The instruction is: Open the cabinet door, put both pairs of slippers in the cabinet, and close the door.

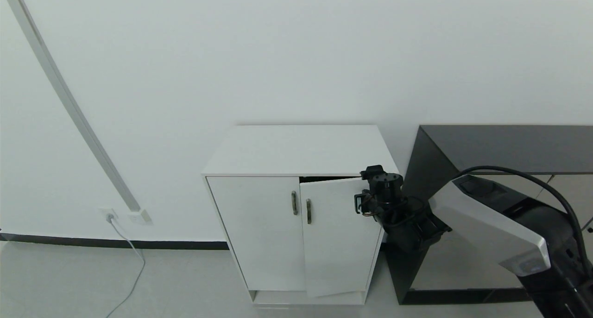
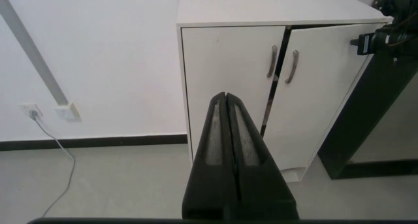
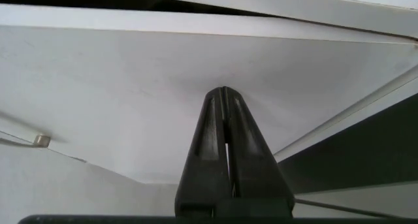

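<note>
The left gripper [image 2: 225,98] hangs low and well back from the cabinet [image 2: 281,8], facing its front, with its two fingers pressed together along their whole length and nothing between them. The right gripper [image 1: 362,204] is up against the cabinet's right door [image 1: 340,244], at that door's upper outer corner on the hinge side. In the right wrist view its fingers [image 3: 212,129] are likewise closed on each other and hold nothing, their tips aimed at the door's white face. Whether they touch the panel cannot be told.

The right door stands slightly ajar: its handle-side edge is swung out a little, and a dark gap [image 1: 329,179] shows along its top edge under the cabinet top. The left door [image 1: 259,234] sits flush and shut. The two metal handles [image 1: 294,202] are upright, side by side at the middle seam.

The cabinet stands on a grey floor [image 1: 162,281] with its back to a white wall [image 1: 296,54]. A dark unit [image 1: 486,146] stands just beside its right side, leaving the right door's swing close to it. To the cabinet's left the floor runs out along a dark baseboard [image 1: 116,244]. Farther left a wall socket [image 1: 109,214] carries a cable [image 1: 134,262] that trails down onto the floor, and a pale strip [image 1: 65,95] climbs the wall at a slant.
</note>
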Available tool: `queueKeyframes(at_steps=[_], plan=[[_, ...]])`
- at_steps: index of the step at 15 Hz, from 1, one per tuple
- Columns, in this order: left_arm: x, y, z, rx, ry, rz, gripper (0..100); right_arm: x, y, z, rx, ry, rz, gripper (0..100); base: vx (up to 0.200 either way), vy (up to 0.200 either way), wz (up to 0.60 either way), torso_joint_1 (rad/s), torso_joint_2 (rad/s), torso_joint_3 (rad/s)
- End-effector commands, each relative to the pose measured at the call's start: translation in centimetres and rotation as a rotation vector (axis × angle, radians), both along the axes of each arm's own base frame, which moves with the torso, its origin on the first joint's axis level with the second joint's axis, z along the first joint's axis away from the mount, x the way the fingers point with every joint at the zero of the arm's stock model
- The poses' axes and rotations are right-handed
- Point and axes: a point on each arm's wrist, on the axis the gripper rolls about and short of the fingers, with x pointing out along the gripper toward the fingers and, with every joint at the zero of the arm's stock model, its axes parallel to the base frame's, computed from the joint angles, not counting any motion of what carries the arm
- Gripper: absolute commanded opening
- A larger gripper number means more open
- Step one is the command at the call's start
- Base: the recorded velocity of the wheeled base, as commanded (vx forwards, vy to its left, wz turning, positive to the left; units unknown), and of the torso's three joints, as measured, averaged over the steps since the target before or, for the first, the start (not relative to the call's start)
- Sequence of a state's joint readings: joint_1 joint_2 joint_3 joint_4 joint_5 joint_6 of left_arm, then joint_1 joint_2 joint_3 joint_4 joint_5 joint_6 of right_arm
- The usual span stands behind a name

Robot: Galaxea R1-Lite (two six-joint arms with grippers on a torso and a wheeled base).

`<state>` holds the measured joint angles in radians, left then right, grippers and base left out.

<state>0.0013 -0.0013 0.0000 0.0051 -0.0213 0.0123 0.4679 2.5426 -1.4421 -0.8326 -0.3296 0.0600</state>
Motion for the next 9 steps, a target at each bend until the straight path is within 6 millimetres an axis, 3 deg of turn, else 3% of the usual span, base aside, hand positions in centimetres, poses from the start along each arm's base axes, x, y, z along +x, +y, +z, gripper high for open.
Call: queueKeyframes(at_steps=[1, 9], plan=[[0.0, 0.0, 0.0, 0.000, 0.002, 0.000, 0, 0.5, -0.2, -0.2, 0.003, -0.006, -0.008, 0, 0.000, 0.000, 0.00, 0.000, 0.00, 0.000], [0.0, 0.0, 0.0, 0.000, 0.002, 0.000, 0, 1.4, -1.3, -0.7, 0.002, -0.005, -0.035, 0, 0.000, 0.000, 0.00, 0.000, 0.00, 0.000]])
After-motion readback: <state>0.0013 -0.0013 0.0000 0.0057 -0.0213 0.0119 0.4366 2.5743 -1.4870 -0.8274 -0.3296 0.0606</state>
